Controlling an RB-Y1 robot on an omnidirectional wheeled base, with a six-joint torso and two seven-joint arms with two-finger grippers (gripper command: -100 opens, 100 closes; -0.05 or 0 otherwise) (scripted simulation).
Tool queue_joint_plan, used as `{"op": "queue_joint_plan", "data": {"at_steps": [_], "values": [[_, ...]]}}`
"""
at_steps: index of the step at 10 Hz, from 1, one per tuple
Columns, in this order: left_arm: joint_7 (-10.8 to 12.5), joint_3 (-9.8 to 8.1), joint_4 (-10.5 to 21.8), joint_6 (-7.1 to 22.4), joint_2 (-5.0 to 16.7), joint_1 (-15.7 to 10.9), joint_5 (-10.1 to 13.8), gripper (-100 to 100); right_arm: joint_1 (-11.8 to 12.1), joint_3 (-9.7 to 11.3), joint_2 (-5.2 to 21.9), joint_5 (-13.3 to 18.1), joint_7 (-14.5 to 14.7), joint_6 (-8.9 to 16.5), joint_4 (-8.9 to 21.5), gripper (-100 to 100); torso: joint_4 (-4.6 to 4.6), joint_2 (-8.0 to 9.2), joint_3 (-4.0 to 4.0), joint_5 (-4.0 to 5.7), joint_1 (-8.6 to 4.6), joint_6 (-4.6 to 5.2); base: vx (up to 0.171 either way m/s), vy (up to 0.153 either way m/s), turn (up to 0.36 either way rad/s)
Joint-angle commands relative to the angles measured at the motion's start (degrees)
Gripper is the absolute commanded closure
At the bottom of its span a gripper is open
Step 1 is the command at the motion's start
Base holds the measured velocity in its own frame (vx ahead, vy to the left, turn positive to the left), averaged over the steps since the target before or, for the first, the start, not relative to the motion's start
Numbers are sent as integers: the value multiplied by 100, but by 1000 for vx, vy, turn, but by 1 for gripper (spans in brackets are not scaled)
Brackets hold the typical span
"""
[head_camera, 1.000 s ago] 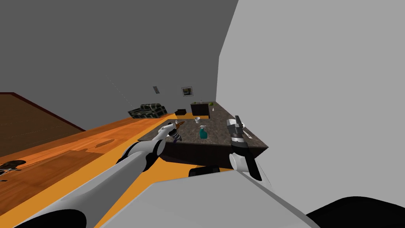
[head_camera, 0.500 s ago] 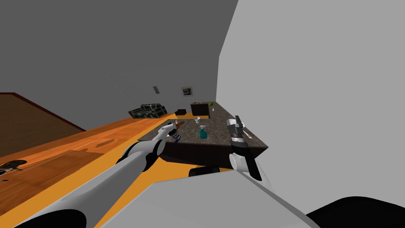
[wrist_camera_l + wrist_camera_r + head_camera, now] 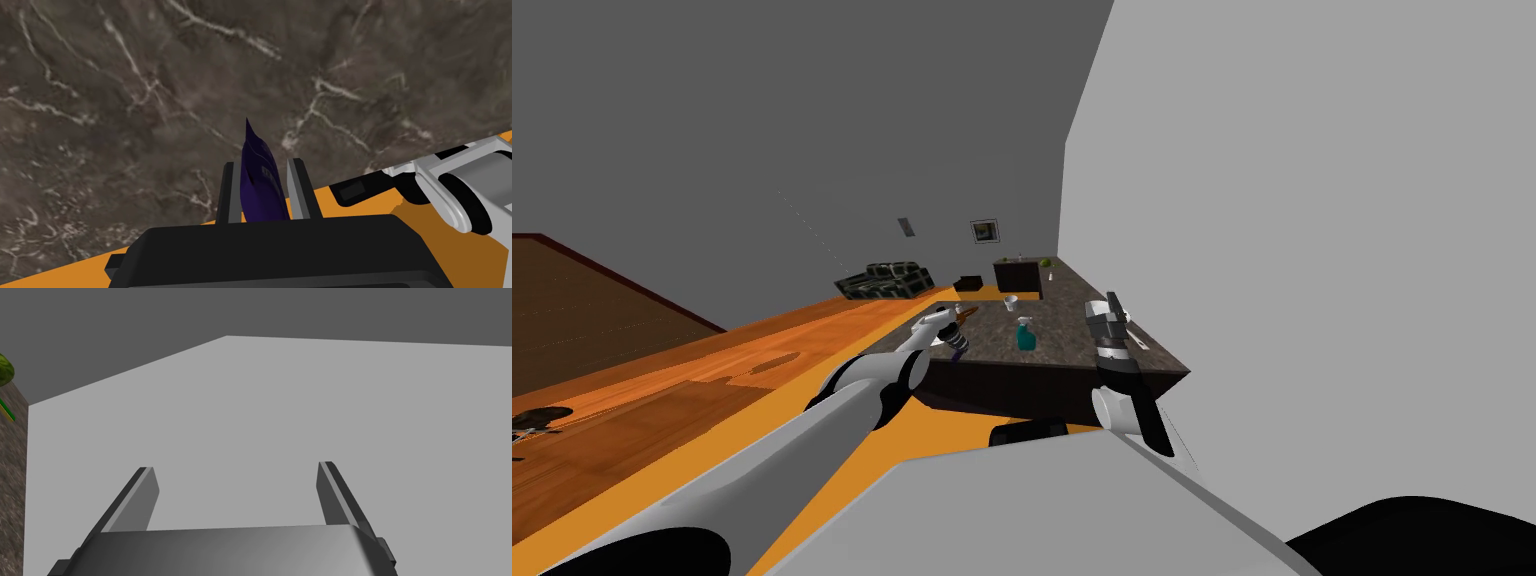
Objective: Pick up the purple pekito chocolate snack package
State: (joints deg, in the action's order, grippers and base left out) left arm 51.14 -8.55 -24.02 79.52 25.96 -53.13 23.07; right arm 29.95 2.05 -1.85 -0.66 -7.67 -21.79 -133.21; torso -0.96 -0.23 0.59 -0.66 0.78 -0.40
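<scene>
The left gripper (image 3: 262, 163) has its two thin grey blade fingers (image 3: 229, 192) drawn narrow, pressing the flat sides of the purple snack package (image 3: 260, 190). The package is a slim, glossy, deep violet pouch that stands edge-on between them and tapers to a sharp point past their tips. Beyond it lies the surface (image 3: 150, 100), a dark brown slab with a marbled texture and pale, branching veins (whether the package's tip touches it or hangs clear cannot be told). The grasp sits near the slab's edge, where a flat orange floor (image 3: 60, 267) shows.

In the head view the left gripper (image 3: 952, 340) is at the surface's (image 3: 1072, 345) near left corner. A teal spray bottle (image 3: 1026, 335) stands upright mid-slab, and a small white cup (image 3: 1010, 302) stands farther back. The right gripper (image 3: 1110, 315) hovers over the right side, its fingers (image 3: 145, 488) spread wide and holding nothing.
</scene>
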Motion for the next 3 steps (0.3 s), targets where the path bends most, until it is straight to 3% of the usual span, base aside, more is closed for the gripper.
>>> {"op": "queue_joint_plan", "data": {"at_steps": [1,2,3], "values": [[46,1,-171,132,8,48,11,100,0,0,0,0,0,0,0,0,0,0,0,0,0,0,5,9,-10],[28,0,-111,79,6,29,8,100,0,0,0,0,0,0,0,0,-1,0,1,-1,2,-1,0,0,0],[37,0,-130,100,8,33,9,0,0,0,0,0,0,0,0,0,-2,0,1,-2,1,-1,0,0,0]]}}
